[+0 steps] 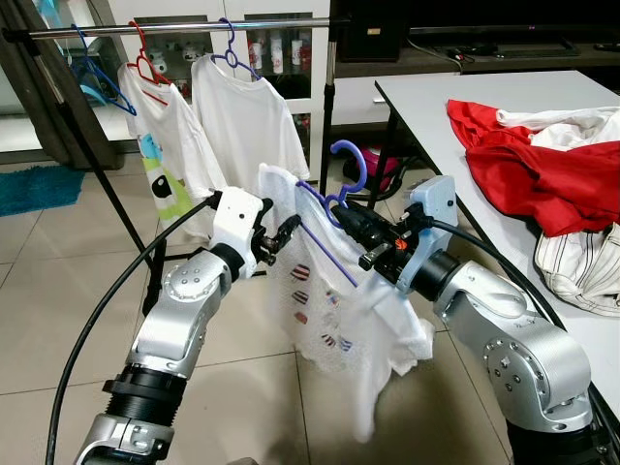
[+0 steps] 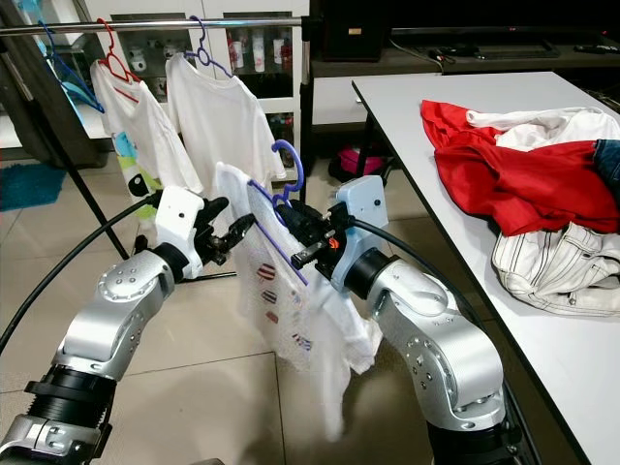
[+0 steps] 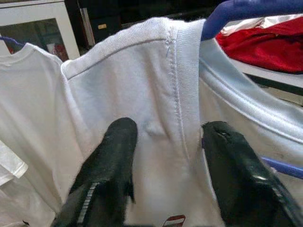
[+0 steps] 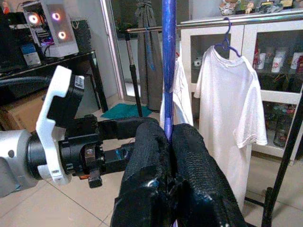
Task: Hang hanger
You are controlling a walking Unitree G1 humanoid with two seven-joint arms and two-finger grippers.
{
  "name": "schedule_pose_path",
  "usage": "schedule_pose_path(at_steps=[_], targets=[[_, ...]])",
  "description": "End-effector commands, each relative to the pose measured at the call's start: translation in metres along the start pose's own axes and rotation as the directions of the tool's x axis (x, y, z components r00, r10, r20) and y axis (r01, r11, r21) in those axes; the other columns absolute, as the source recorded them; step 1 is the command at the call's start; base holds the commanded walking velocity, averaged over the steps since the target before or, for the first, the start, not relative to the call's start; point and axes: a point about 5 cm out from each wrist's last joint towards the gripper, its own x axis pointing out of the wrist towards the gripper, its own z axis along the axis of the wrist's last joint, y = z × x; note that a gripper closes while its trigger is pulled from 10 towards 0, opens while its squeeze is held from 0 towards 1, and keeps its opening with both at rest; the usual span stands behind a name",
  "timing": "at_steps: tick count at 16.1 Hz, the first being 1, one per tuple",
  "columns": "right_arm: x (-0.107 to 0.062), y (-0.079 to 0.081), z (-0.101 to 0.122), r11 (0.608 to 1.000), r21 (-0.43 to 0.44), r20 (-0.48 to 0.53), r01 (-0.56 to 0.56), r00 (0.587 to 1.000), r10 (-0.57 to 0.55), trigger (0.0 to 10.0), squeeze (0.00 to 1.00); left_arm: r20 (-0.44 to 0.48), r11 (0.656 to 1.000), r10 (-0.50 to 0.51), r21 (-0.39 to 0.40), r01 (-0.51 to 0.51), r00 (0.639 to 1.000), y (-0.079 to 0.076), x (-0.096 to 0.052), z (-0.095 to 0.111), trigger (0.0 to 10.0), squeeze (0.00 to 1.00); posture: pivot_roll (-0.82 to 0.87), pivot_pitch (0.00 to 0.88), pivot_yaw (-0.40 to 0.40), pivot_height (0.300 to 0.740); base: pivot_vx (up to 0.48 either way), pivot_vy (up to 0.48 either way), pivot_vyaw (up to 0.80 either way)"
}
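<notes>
Hanger (image 1: pixel 341 184) of purple plastic, with a white shirt (image 1: pixel 334 320) draped on it, is held up in the air between the two arms, in front of the clothes rail (image 1: pixel 174 29) and off the left edge of the bench (image 1: pixel 504 107). The right gripper (image 1: pixel 351 223) has its fingers (image 4: pixel 156 161) clenched on the hanger's purple bar, which the right wrist view shows pinched tight between the two black pads. The hanger's hook points upward, below the level of the rail and not on it.

The left gripper (image 1: pixel 281 237) is at the shirt's shoulder on the robot's left side. Its fingers (image 3: pixel 109 161) are spread apart, with the white fabric and collar seam lying between them; they are not pressed together on the cloth.

On the rail hang a plain white shirt (image 1: pixel 247 116) on another purple hanger (image 1: pixel 231 53), a white shirt with a green print (image 1: pixel 160 145) on a red hanger (image 1: pixel 145 63), and a blue hanger (image 1: pixel 92 73) further left. On the bench lie a red garment (image 1: pixel 542 165) and a striped white garment (image 1: pixel 581 262) near its right edge.
</notes>
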Motion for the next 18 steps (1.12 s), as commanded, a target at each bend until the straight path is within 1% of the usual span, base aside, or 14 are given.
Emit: schedule_pose_path(at_steps=[1,9,16,18], targets=[[-0.003,-0.001,0.009,1.000,-0.011,0.043,-0.008,0.999,0.009,0.0,0.00,0.020,1.000,0.004,0.007,-0.005,1.000,0.003,0.003,0.005,0.0,0.00,-0.15,0.000,0.027,0.740,0.000,0.000,0.00],[-0.002,0.001,0.010,0.999,-0.005,0.052,-0.037,0.998,0.038,0.0,0.00,0.037,1.000,0.008,0.013,-0.008,0.999,0.007,0.005,0.005,0.0,0.00,-0.15,0.000,0.019,0.740,0.000,0.000,0.00],[-0.003,0.002,0.010,0.999,-0.001,0.055,-0.045,0.997,0.045,0.0,0.00,0.032,1.000,0.018,0.011,-0.018,0.999,0.011,0.003,0.003,0.0,0.00,-0.15,0.000,0.021,0.740,0.000,0.000,0.00],[-0.004,0.002,0.008,0.999,0.003,0.051,-0.039,0.998,0.039,0.0,0.00,0.057,0.998,0.062,0.012,-0.063,0.996,0.017,0.002,0.007,0.0,0.00,-0.15,0.000,0.021,0.740,0.000,0.000,0.00]])
